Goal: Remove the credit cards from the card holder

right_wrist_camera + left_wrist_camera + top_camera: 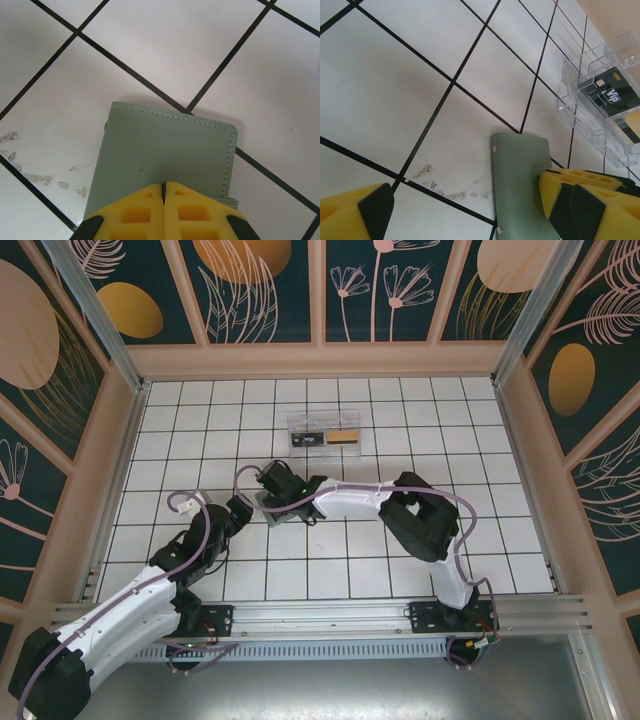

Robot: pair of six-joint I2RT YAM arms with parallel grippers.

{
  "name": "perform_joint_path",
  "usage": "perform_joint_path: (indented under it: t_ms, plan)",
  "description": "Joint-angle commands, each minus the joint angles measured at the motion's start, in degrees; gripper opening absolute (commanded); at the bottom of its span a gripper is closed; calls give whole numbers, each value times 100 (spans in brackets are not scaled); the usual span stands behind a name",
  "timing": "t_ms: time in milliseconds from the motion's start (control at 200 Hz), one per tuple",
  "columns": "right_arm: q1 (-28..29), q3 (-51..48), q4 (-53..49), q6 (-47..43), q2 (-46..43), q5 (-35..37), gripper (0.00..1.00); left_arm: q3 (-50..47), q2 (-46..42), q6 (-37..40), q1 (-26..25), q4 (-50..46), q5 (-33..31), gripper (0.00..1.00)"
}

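Note:
The green card holder (pixel 266 506) (pixel 520 185) (pixel 165 150) lies flat and closed on the tiled table, snaps along its left edge. My right gripper (pixel 282 490) (pixel 164 187) is shut at the holder's near edge, with a thin dark sliver pinched between the yellow fingertips. My left gripper (pixel 245 510) (pixel 477 207) stands open just left of it. Its right finger (pixel 592 210) hangs over the holder's right side and its left finger (pixel 370 210) over bare tile. No card shows at the holder.
A clear plastic tray (pixel 325 422) (pixel 570 85) sits behind the holder, towards the back wall. In it lie a black card (pixel 307 438) (pixel 610 92) and a gold card (pixel 346 436) (pixel 631 131). Wooden walls ring the table.

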Motion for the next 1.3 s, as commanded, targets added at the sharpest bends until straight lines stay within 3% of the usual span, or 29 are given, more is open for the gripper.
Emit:
perform_joint_path:
  t_ms: [0,185,290,350,520,596,901,1296]
  plan:
    - [-6,-91,-75,-59,-243,-115,0,24,-169,-6,2,-12,-55,93]
    - [-27,-230,50,19,-384,32,0,-104,-629,-40,5,-70,-109,93]
    - [-156,-310,150,179,-454,-314,0,-240,-635,115,6,488,369,83]
    - [-272,-407,288,354,-501,-647,0,-353,-557,91,2,989,742,72]
    - [-526,-738,719,845,-642,-1318,0,-759,-67,-373,3,2365,1460,17]
    - [-577,-844,840,928,-658,-1421,0,-859,215,-550,9,2897,1667,0]
    - [-596,-892,940,1044,-605,-1496,0,-701,1792,-857,9,4293,2046,0]
    - [-600,-945,981,1099,-647,-1539,0,-137,3414,-878,2,4779,2206,0]
